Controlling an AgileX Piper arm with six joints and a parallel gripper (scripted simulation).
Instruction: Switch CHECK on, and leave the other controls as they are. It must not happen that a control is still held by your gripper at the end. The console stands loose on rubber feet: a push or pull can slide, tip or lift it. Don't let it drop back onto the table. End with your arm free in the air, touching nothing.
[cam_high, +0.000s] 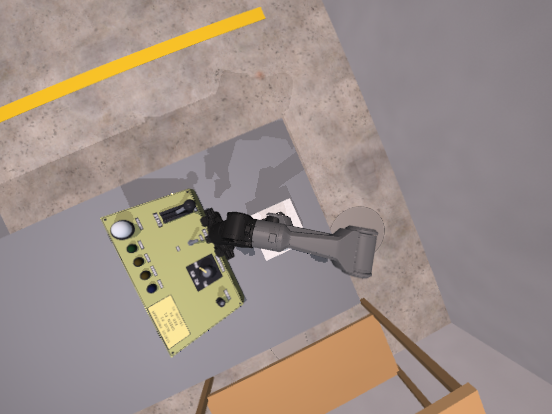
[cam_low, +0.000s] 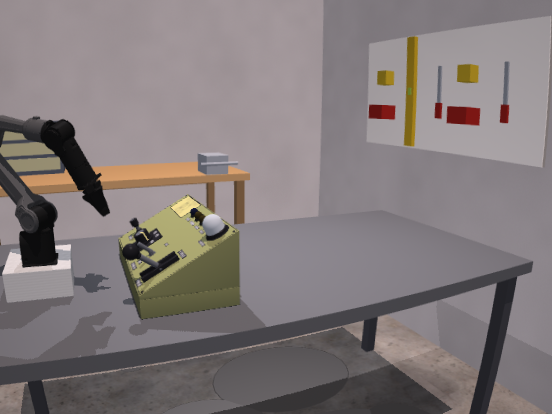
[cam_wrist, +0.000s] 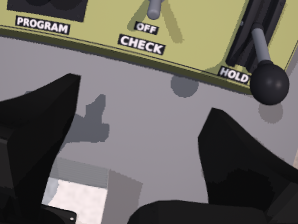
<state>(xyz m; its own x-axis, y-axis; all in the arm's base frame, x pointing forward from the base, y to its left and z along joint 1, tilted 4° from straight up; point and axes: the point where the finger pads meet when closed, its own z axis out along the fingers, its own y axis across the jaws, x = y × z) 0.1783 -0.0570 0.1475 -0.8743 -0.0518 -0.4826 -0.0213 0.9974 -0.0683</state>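
Observation:
The yellow-green console stands on the grey table, its sloped face up; it also shows in the exterior view. The CHECK toggle is a small grey lever leaning toward its OFF mark; it also shows from above. My gripper is open and empty. It hovers above the console's near edge, just short of the toggle. In the side view the fingertips hang well above the console face. In the wrist view both black fingers frame the table below the CHECK label.
On the console are a black-knobbed slide lever marked CYCLE and HOLD, a PROGRAM rotary knob, a white dome button, a column of small round lamps and a small black knob. My white base block stands beside it.

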